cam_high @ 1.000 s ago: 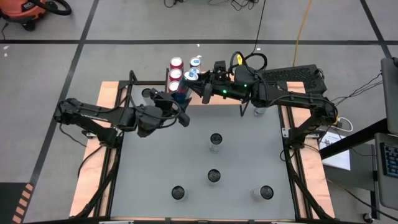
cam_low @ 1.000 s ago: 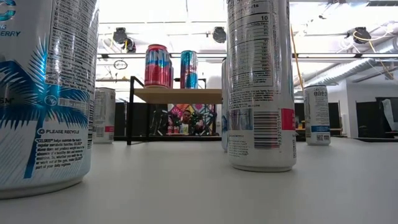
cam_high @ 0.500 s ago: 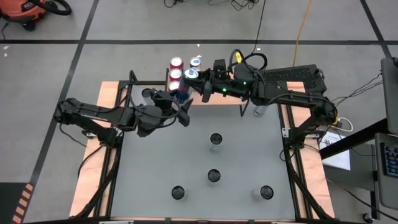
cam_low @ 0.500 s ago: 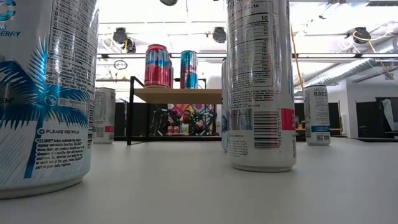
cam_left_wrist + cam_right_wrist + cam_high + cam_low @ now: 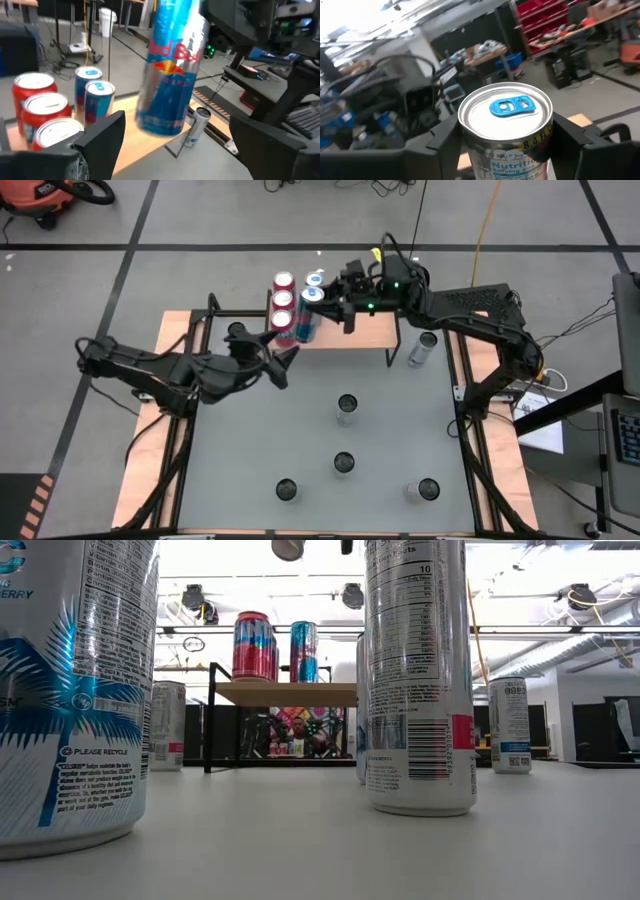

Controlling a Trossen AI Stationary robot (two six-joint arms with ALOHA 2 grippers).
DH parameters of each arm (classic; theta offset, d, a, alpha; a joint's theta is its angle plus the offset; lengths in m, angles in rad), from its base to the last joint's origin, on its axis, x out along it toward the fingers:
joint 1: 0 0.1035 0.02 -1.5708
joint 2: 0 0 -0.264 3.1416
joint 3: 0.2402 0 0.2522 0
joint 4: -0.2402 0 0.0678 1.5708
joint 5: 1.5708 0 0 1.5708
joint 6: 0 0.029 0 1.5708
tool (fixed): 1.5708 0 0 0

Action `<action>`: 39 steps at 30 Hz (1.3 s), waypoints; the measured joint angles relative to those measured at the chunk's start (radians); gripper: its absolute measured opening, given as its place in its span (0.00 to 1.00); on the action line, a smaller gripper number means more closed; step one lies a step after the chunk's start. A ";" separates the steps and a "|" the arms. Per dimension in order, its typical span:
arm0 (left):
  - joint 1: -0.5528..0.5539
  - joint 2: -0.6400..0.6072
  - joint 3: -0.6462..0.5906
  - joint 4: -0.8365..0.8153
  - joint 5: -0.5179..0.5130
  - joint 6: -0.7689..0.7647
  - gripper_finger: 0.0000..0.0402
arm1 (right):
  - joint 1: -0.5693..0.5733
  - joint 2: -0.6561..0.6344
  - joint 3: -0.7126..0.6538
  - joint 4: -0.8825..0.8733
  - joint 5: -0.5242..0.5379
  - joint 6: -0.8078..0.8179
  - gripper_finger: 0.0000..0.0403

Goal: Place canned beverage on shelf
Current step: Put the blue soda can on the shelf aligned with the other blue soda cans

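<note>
A blue and silver can (image 5: 308, 315) hangs above the shelf (image 5: 365, 330), whose wooden top stands on black legs at the table's far edge. My right gripper (image 5: 320, 308) is shut on it, reaching in from the right. Three red cans (image 5: 283, 292) and two blue ones (image 5: 95, 95) stand on the shelf's left part. My left gripper (image 5: 278, 355) stands open just near-left of the held can, touching nothing; in the left wrist view the can (image 5: 170, 75) hovers beyond its spread fingers. The low view shows the can's base (image 5: 288, 548) high above the shelf (image 5: 285, 693). My right gripper pinches the can's upper wall just under the top rim (image 5: 520, 150) between its two fingers (image 5: 570, 137), one on each side. They come roughly level from the table's right. The can is lifted clear, slightly tilted, top up, hanging below the fingers.
Several more cans stand on the grey table: one at the middle (image 5: 347, 405), one nearer (image 5: 343, 463), two by the near edge (image 5: 288, 489) (image 5: 428, 490), one at the far right (image 5: 425, 348) and one at the far left (image 5: 236, 330). A person shows beyond the shelf (image 5: 297, 730).
My left gripper has opened, let go of the blue can and drawn back toward the table's near-left. My right gripper keeps the can and has swung with it toward the far edge, over the shelf. The can's base has come into the low view's top.
</note>
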 joint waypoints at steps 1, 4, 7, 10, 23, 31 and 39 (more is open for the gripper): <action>-0.006 -0.012 0.000 -0.025 0.000 -0.029 0.89 | -0.012 0.000 0.000 -0.006 -0.031 -0.008 0.50; -0.020 -0.047 0.000 -0.108 0.000 -0.095 0.89 | -0.047 0.000 0.000 -0.022 -0.120 -0.035 0.50; -0.026 -0.081 0.000 -0.162 0.018 -0.122 0.89 | -0.079 0.000 0.000 -0.030 -0.197 -0.043 0.50; -0.027 -0.112 0.000 -0.189 0.065 -0.123 0.89 | -0.100 -0.001 0.000 -0.041 -0.254 -0.083 0.50; -0.026 -0.153 -0.001 -0.268 0.135 -0.122 0.89 | -0.126 -0.001 0.000 -0.208 -0.343 -0.333 0.50; -0.026 -0.152 -0.001 -0.322 0.159 -0.185 0.89 | -0.146 0.021 0.001 -0.263 -0.445 -0.356 0.50; -0.027 -0.148 -0.002 -0.342 0.191 -0.228 0.89 | -0.166 0.090 0.001 -0.258 -0.507 -0.437 0.50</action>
